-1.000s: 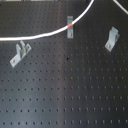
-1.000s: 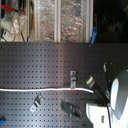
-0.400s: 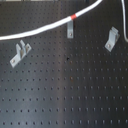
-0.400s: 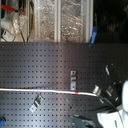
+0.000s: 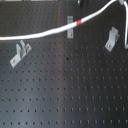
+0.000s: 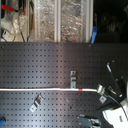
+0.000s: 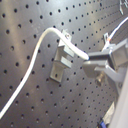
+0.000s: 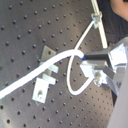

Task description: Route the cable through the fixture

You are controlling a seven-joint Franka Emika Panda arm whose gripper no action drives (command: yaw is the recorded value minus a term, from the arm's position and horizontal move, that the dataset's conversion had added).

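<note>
The cable is a thin white cord strung across the black perforated tabletop. I'll take the middle fixture, a small grey metal clip, as my landmark. In the first exterior view the cable passes right over the top of that clip, and its red band sits just beside the clip on the first exterior view's right. From there the cord climbs toward the frame's upper corner; the other way it sags down past a second clip, well apart from the middle one. A third clip stands on the far side of the landmark.

In the first wrist view the hand is clenched on the cable, pinching it a short way beyond the clip, with the cord arching over the bracket. I cannot tell whether it lies in the slot or only on top.

The cord looks light and very limp. It droops and curls into a loop in the second wrist view, so I'd judge it will only follow under tension. Holding close to the clip, near the red band, seems best.

I can read no brand, label or writing anywhere.
</note>
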